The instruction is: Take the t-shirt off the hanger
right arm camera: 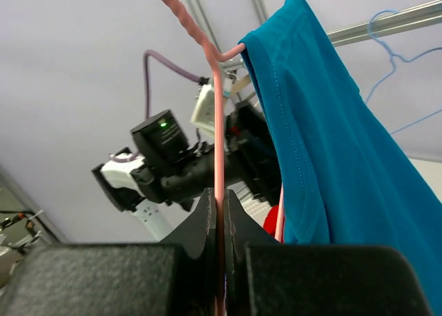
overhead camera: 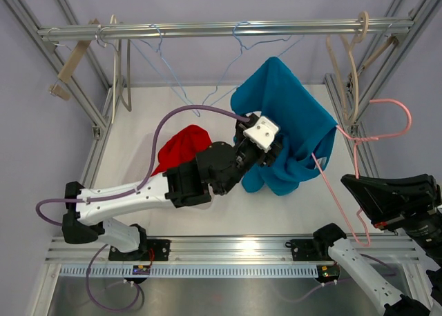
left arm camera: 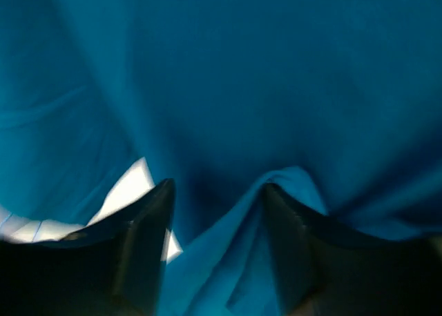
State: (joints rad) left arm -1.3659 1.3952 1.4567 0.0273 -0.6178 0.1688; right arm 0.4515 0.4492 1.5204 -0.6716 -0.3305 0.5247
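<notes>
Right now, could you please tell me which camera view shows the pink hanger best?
Top external: the pink hanger shows from hook to lower wire, one arm entering the blue t-shirt. Right wrist shows its wire clamped in the right tool. Left wrist shows none of it.

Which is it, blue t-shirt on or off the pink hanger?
On. The blue t-shirt drapes over the pink hanger; its wire enters the fabric.

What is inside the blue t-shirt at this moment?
A pink hanger: its wire runs into the blue t-shirt at the top edge, and another stretch shows lower down beside the cloth. How much sits inside is covered by fabric.
</notes>
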